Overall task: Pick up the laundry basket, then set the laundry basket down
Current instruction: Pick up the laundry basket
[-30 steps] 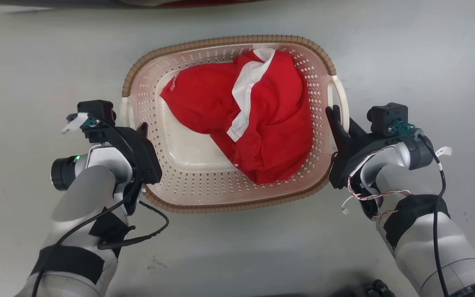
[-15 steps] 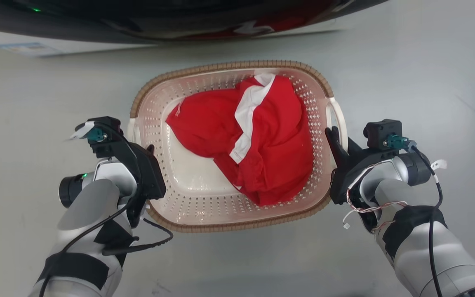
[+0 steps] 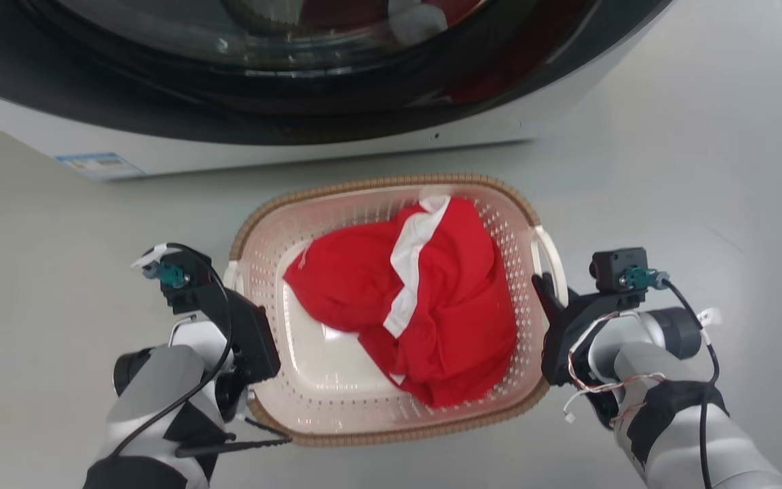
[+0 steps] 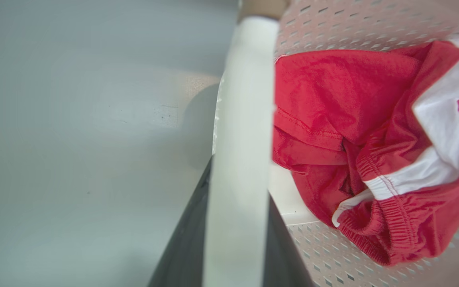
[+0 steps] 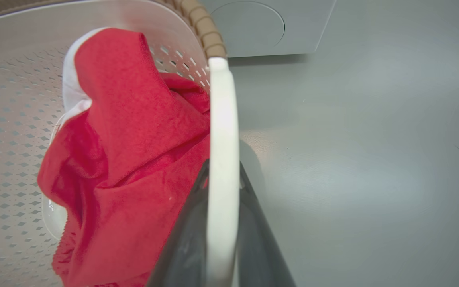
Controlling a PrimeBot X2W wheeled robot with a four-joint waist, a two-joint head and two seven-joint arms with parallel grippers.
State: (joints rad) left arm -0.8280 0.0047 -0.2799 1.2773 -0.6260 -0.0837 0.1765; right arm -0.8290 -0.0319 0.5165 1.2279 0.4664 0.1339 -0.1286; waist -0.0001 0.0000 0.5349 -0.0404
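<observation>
Cream plastic laundry basket [image 3: 364, 185] w/ the brown woven-look rim sits between the two grippers, long side facing the robot. Left gripper [image 3: 236, 299] is closed on the left handle [image 4: 241, 119]. In the left wrist view, one dark finger [image 4: 185, 247] sits on each side of the white bar, both pressed against it. Same on the other side: right gripper [image 3: 548, 292] is clamped on the right handle [image 5: 222, 139], w/ a finger [image 5: 181, 239] tight on either side.

Inside the basket, just inboard of both sets of fingers, there's a crumpled red garment [image 3: 445, 319] w/ a white stripe. It's closer to the right fingers than the left ones, and bare perforated wall and bottom show next to the left fingers. Outboard of each pair of fingers it's plain grey floor [image 3: 703, 170].

Out past the fingertips, beyond the far rim of the basket, is the washing machine [image 3: 296, 68], dark round door facing this way. It's near the basket but there's a strip of floor between them.

The basket bottom isn't touching the floor, it's hanging off it tbh.
</observation>
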